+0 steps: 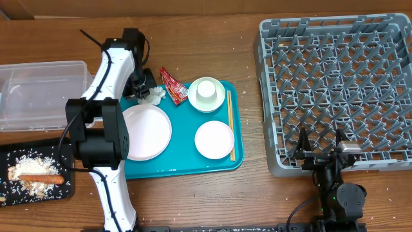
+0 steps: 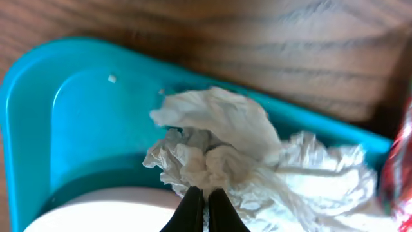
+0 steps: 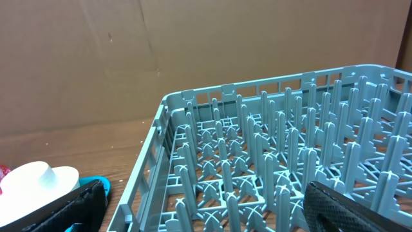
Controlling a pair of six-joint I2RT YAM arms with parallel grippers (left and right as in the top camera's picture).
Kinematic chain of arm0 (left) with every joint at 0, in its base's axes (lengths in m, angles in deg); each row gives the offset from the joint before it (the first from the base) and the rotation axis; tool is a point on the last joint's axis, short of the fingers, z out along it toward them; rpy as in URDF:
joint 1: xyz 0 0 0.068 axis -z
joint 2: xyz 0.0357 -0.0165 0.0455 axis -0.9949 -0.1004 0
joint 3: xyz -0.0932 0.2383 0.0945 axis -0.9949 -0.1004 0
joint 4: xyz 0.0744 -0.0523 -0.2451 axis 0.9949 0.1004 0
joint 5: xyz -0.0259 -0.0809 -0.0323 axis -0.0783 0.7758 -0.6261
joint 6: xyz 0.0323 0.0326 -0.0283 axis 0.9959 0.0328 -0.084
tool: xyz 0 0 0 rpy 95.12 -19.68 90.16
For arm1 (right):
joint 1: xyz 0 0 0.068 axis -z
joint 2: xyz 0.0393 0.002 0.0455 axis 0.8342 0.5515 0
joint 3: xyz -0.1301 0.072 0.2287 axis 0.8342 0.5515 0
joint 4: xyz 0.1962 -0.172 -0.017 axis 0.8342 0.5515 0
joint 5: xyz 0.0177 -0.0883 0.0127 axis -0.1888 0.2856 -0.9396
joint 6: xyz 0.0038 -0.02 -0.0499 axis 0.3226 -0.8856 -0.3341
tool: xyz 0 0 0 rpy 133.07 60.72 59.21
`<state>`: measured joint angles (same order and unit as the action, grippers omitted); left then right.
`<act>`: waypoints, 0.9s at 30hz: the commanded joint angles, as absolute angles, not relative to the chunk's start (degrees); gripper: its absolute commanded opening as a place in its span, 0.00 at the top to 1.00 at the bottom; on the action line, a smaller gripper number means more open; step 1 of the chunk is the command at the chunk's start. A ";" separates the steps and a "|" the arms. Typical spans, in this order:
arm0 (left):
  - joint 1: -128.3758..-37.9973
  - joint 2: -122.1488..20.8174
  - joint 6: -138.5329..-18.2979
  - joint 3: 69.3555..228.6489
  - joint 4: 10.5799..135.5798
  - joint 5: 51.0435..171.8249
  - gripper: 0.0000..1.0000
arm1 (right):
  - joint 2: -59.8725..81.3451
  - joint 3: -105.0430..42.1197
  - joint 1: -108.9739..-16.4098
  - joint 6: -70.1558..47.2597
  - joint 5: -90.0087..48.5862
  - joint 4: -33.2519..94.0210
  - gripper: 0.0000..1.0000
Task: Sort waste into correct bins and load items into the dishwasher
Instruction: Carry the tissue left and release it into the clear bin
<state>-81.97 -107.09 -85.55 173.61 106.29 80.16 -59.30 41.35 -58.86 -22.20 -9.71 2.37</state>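
The left gripper (image 2: 206,205) is closed, its fingers pinched together on a fold of the crumpled white tissue (image 2: 225,151). The tissue lies at the back corner of the teal tray (image 2: 71,109), just beside the large plate (image 2: 96,216). The red snack wrapper (image 1: 174,86) lies close by, half on the tray's edge. The right gripper (image 1: 320,147) is spread wide and holds nothing, hovering at the near rim of the grey dish rack (image 1: 338,84).

By my reckoning the task is early to midway. The carrot (image 1: 40,178) and the food scraps (image 1: 29,164) already lie in the black tray (image 1: 64,188). The clear tub (image 1: 42,93) holds no waste that I can make out beyond a few specks. The tissue and the wrapper are not yet binned. Every dish remains on the teal tray: the large plate, the small plate (image 1: 214,139), the bowl (image 1: 207,94) with what seems to be the cup in it, and the chopsticks (image 1: 230,122) along the right edge. No dish stands among the rack's pegs.

The overhead view gives the whole layout and shows the left grip at the tissue. The left wrist view shows the closed fingers meeting the tissue most clearly. The right wrist view shows bare pegs and open fingers, with a white dish at its left edge.
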 commanded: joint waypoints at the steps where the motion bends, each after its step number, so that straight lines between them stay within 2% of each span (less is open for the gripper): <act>1: -81.62 -106.94 -85.49 179.14 109.20 80.94 0.96 | -59.87 41.94 -58.75 -22.38 -9.73 2.22 0.00; 13: -85.51 -105.97 -82.47 202.49 121.42 75.17 0.96 | -59.87 41.94 -58.75 -22.38 -9.73 2.22 0.00; 20: -92.62 -105.97 -83.58 204.45 121.53 65.91 0.96 | -59.87 41.94 -58.75 -22.38 -9.73 2.22 0.00; 27: -101.19 -105.97 -84.52 204.45 119.25 64.99 0.96 | -59.87 41.94 -58.75 -22.38 -9.73 2.22 0.00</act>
<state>-98.21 -107.09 -83.63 203.12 119.58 67.46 -59.30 41.35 -58.86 -22.18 -9.73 2.37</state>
